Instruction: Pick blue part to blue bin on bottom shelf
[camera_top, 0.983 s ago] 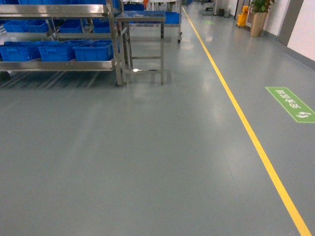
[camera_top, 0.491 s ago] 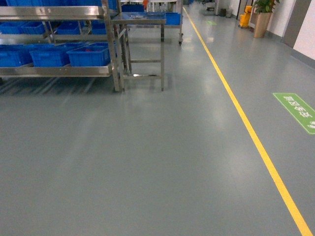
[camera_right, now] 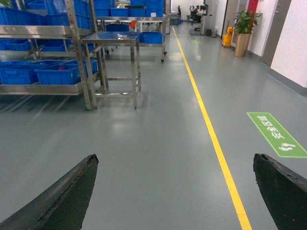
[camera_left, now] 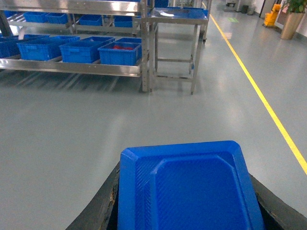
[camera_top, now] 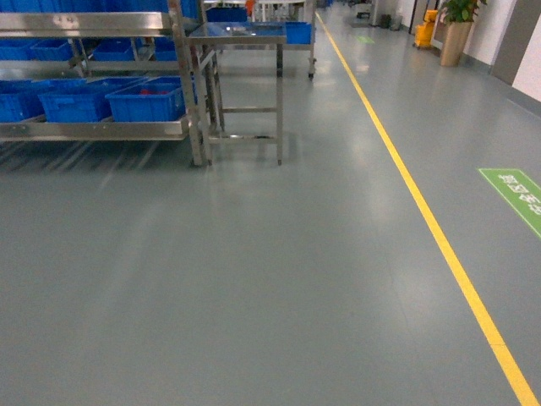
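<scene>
Grey floor (camera_top: 254, 279) fills the near ground in all three views. In the left wrist view the left gripper (camera_left: 187, 211) is clamped on the blue part (camera_left: 187, 189), a flat moulded piece with a raised rim that sits between the two dark fingers (camera_left: 98, 211) and hides most of them. In the right wrist view the right gripper (camera_right: 177, 191) stands wide, its two dark fingers at the lower corners with bare floor between them and nothing held. Neither gripper shows in the head view.

Farther out, a yellow line (camera_top: 423, 211) runs along the floor on the right, with a green floor sign (camera_top: 516, 194) beyond it. At upper left stands a steel rack (camera_top: 182, 85), and on its bottom shelf (camera_top: 93, 129) sits a row of blue bins (camera_top: 148, 100); the bin at the right end of the row holds something red, too small to make out. Just beside the rack's right post stands a small steel counter (camera_top: 241, 38). Down the aisle are more blue bins, a potted plant (camera_top: 456, 25) and a yellow object near the wall, too far to tell.
</scene>
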